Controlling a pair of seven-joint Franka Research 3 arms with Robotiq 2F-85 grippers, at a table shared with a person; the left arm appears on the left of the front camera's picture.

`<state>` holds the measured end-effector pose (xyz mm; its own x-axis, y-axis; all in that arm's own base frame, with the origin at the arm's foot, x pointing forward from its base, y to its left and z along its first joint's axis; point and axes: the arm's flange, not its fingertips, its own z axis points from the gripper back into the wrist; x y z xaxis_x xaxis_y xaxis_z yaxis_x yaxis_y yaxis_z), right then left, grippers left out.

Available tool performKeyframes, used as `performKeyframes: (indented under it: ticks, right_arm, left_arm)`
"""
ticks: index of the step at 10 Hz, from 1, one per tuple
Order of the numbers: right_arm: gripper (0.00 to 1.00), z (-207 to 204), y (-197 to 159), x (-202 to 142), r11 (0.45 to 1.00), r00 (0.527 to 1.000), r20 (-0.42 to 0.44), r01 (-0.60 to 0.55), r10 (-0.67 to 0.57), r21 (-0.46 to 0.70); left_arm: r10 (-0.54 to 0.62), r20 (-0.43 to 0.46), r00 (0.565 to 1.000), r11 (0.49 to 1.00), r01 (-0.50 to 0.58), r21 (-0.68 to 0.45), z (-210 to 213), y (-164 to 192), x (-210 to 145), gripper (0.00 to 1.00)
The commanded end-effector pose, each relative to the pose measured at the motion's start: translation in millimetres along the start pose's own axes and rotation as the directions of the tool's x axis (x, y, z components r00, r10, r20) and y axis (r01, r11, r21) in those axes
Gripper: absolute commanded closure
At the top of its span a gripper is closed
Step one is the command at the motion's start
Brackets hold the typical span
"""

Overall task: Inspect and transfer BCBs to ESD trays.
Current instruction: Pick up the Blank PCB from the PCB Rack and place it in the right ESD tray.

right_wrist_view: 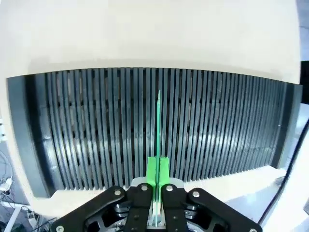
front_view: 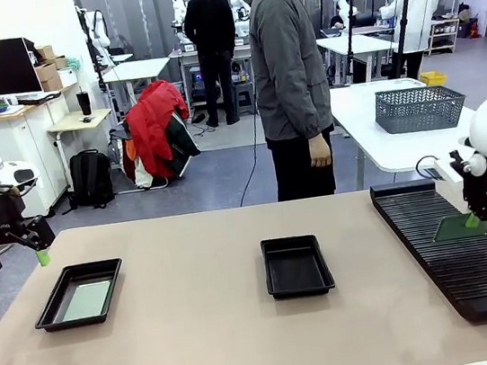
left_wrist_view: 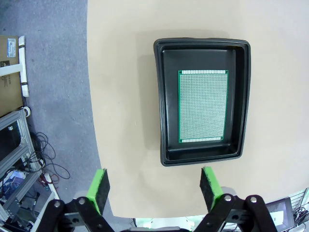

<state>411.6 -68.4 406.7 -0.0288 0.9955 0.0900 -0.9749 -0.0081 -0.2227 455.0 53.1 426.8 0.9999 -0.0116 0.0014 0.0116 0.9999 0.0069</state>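
Two trays: the first tray (left_wrist_view: 158, 101), ahead of the released left claw (left_wrist_view: 154, 187), holds a board (left_wrist_view: 203, 106); the middle tray (front_view: 269, 271) is bare. The right claw (right_wrist_view: 157, 168), clenched on a second board (right_wrist_view: 159, 116) at the rack (right_wrist_view: 72, 121), should lift straight, clearing the slots.

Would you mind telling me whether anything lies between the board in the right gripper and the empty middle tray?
Part of the rack does. The right gripper holds the board just above the rack; only bare table separates the rack from the middle tray, whose floor is empty.
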Motion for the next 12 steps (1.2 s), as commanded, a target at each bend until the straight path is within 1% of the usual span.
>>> performKeyframes:
  ticks: [1,3,5,7,9,12]
  right_arm:
    - [1.0,52.4,1.1,1.6,1.0,1.0,-0.02,0.001,0.0,0.015]
    - [1.0,101.6,-0.7,8.6,1.0,0.998,-0.053,-0.014,0.015,0.01]
    - [1.0,141.4,-5.0,14.9,0.999,0.998,-0.057,-0.017,0.018,0.031]
    - [1.0,170.5,-9.6,17.0,0.999,0.999,-0.049,-0.008,0.01,0.047]
    - [1.0,186.0,-12.5,17.1,0.999,0.999,-0.041,-0.012,0.014,0.042]
    - [1.0,188.8,-9.0,15.3,0.999,0.999,-0.032,-0.023,0.024,0.022]
  left_arm:
    - [0.002,0.0,1.0,1.0,-0.002,0.0,-0.5,0.4,0.4,0.0]
    - [0.002,0.0,1.0,1.0,-0.002,0.0,-0.5,0.4,0.4,0.0]
    - [0.002,0.0,1.0,1.0,-0.002,0.0,-0.5,0.4,0.4,0.0]
    - [0.002,0.0,1.0,1.0,-0.002,0.0,-0.5,0.4,0.4,0.0]
    - [0.002,0.0,1.0,1.0,-0.002,0.0,-0.5,0.4,0.4,0.0]
    - [0.002,0.0,1.0,1.0,-0.002,0.0,-0.5,0.4,0.4,0.0]
